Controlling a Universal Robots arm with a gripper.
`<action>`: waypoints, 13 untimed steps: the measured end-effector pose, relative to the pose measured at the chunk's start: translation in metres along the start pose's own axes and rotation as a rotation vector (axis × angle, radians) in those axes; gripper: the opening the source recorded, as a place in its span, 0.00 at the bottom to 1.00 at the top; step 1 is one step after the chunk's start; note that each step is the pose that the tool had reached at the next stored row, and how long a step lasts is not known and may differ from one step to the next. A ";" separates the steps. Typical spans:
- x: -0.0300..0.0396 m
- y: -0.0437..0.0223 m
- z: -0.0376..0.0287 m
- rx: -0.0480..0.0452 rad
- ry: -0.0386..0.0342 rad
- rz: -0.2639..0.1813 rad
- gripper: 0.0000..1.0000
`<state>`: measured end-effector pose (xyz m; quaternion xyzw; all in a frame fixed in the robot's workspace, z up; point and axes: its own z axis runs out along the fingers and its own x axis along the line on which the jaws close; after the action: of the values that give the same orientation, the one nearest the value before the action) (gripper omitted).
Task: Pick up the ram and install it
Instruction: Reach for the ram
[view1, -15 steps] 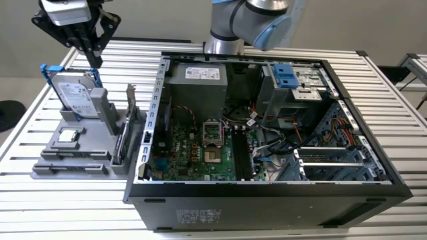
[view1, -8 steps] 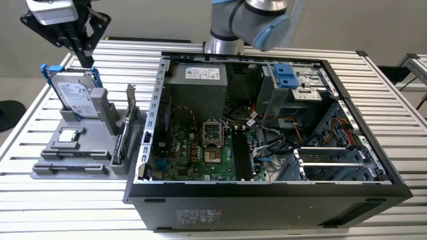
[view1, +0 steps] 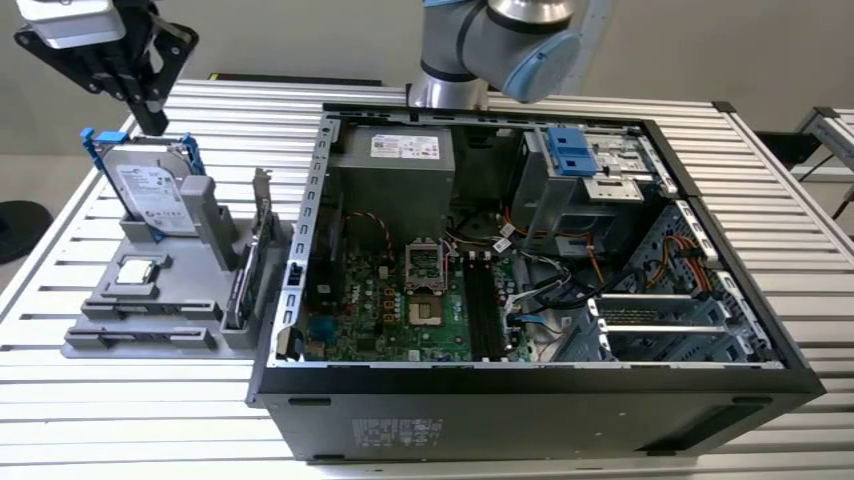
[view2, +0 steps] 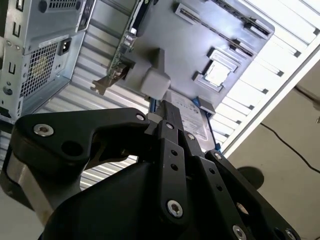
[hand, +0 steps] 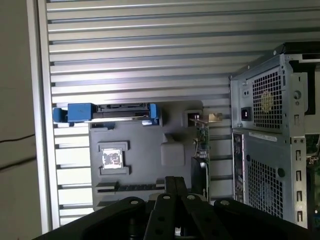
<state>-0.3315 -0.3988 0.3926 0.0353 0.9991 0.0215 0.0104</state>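
My gripper hangs shut and empty at the exterior view's far left, above the hard drive that stands in the grey parts holder. In both wrist views the closed fingertips point down at that holder. A thin dark strip that I take for the ram lies in a slot of the holder just past the square CPU chip, well below the gripper and apart from it. The black memory slots on the motherboard sit inside the open computer case.
An upright expansion card with a metal bracket stands at the holder's edge nearest the case. The case wall rises close beside the holder. A power supply, drive cage and loose cables crowd the case interior. Slatted metal table all around.
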 end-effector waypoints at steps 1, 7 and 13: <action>0.0018 -0.0001 0.0000 0.0000 0.0000 0.000 0.00; 0.0141 -0.0010 -0.0003 0.0000 -0.0001 0.000 0.00; 0.0262 -0.0019 -0.0005 0.0000 -0.0001 0.000 0.00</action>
<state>-0.3577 -0.3988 0.3925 0.0353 0.9991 0.0215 0.0104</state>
